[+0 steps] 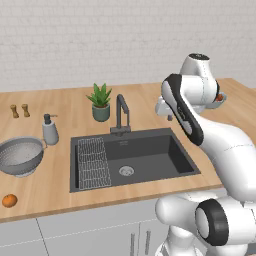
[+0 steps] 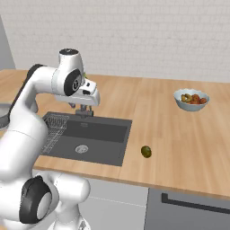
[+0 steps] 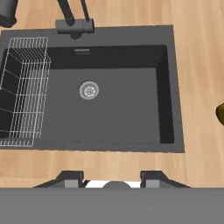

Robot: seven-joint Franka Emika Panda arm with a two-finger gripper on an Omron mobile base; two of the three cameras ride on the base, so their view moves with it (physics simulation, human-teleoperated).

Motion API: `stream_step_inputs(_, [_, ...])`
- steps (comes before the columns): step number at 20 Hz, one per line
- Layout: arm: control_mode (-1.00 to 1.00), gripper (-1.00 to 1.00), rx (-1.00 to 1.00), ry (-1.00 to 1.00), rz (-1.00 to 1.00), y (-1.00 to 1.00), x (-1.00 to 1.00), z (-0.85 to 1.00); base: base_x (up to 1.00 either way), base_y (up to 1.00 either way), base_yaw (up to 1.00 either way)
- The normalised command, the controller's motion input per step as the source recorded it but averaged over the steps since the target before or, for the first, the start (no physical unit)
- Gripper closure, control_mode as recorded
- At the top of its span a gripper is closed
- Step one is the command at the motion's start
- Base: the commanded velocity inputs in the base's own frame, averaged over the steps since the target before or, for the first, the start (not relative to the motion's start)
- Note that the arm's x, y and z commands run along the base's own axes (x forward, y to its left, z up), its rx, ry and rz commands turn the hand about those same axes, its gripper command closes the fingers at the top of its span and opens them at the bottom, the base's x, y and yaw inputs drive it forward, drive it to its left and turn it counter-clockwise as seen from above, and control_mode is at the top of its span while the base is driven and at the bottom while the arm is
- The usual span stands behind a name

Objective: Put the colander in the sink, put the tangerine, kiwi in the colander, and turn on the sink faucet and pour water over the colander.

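The silver colander (image 1: 22, 156) stands on the wooden counter left of the dark sink (image 1: 150, 162). In front of it, near the counter edge, lies the orange tangerine (image 1: 9, 200). On the counter right of the sink (image 2: 105, 134) rests the olive-brown kiwi (image 2: 146, 151), which also peeks in at the hand view's right edge (image 3: 220, 113). The faucet (image 1: 121, 112) rises behind the basin. My gripper (image 3: 113, 180) hangs open above the sink (image 3: 170, 87), with nothing between its fingertips (image 3: 72, 179). It points down near the faucet (image 3: 72, 19).
A wire rack (image 3: 24, 92) fills the basin's left part, with the drain (image 3: 89, 90) at its middle. A soap dispenser (image 1: 49, 130), a potted plant (image 1: 100, 102) and two small shakers (image 1: 20, 111) stand behind. A fruit bowl (image 2: 192, 99) sits far right.
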Motion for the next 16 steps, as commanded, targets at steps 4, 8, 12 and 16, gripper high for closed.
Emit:
stream_step_inputs(4, [-1.0,-1.0,0.0,-0.06,0.0,0.09,-0.36,0.0,0.0,0.0,0.0])
stream_step_inputs(8, [-1.0,-1.0,0.0,0.0,0.0,0.5,-0.59,-0.05,0.0,0.0,0.0])
stream_step_inputs(12, [-1.0,-1.0,0.0,0.01,0.0,0.82,-0.34,-0.06,0.0,0.0,0.0])
stream_step_inputs(16, [-1.0,-1.0,0.0,0.06,-0.01,1.0,-0.03,0.0,0.0,0.0,0.0])
